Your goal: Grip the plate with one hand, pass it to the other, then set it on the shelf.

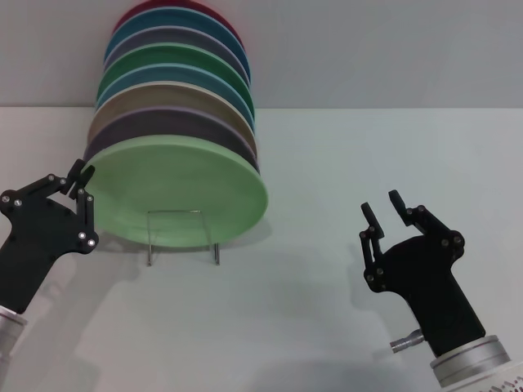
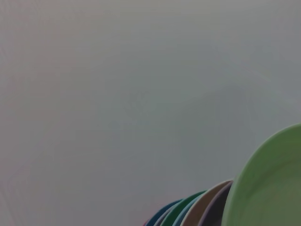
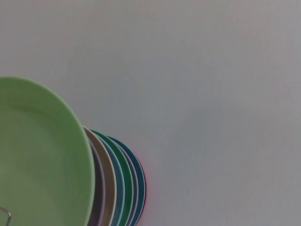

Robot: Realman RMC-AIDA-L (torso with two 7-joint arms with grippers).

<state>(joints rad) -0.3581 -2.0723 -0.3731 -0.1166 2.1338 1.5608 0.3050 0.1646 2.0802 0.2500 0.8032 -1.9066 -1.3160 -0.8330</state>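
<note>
The pale mint-green plate [image 1: 176, 192] leans upright at the front of a row of plates, resting on the thin wire shelf [image 1: 216, 249]. It also shows in the left wrist view [image 2: 273, 183] and the right wrist view [image 3: 37, 160]. My left gripper [image 1: 81, 173] is right at the plate's left rim; whether it touches the rim is unclear. My right gripper [image 1: 382, 206] is open and empty, well to the right of the plate and low over the table. A bit of the shelf's wire [image 3: 4, 214] shows in the right wrist view.
Several other plates [image 1: 176, 82] in lavender, tan, teal, dark green, blue and red stand in a row behind the mint one. They also show in the right wrist view [image 3: 117, 183]. The white table [image 1: 327, 163] stretches to the right of the shelf.
</note>
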